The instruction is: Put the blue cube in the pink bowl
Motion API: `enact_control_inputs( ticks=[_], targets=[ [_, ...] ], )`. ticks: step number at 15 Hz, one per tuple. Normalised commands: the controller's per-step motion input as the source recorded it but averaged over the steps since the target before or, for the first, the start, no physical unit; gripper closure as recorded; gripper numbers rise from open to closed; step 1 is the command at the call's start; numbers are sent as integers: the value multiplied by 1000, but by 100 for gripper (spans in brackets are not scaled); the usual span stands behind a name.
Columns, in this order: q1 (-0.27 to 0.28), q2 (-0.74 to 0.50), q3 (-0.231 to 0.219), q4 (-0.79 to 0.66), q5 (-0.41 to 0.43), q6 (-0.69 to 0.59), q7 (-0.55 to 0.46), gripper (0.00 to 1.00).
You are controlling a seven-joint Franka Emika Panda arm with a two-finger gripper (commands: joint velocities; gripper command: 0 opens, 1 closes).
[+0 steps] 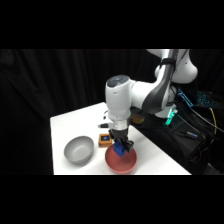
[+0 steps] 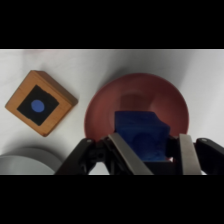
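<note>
Reached down from the upper right over the near part of the white table (image 1: 70,122). Hung with the gripper (image 1: 120,148) directly above the pink bowl (image 1: 120,162), fingertips about level with its rim. Clamped the blue cube (image 2: 141,136) between the two fingers (image 2: 124,152), one pressed to each side; cube seen over the bowl's inner floor in the wrist view, though whether touching that floor or held just clear of it could not be told. In the side view, showed only as a small blue patch (image 1: 119,148) under the black linkage.

Stood just beside the bowl, on the far side: a brown wooden block (image 1: 105,139) with a black square face and a blue dot (image 2: 37,106) at its centre, apart from the bowl's rim by a narrow strip of table. Sat near the bowl toward the picture's left: a grey bowl (image 1: 78,149), its rim (image 2: 27,160) cut by the wrist view's lower corner, not touching either neighbour. Lay farther back on the table, mostly hidden behind the arm: a small brownish item, too obscured to name. Blocked nothing between gripper and pink bowl.
</note>
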Motion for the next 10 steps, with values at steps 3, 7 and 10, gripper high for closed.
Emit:
enact_control_inputs(
  ticks=[3,7,10],
  targets=[
    [-28,266,20,202,-27,86,-152,77],
    [-10,132,-2,157,-53,50,-101,24],
    [30,-41,-37,92,-92,-113,-12,4]
  ],
)
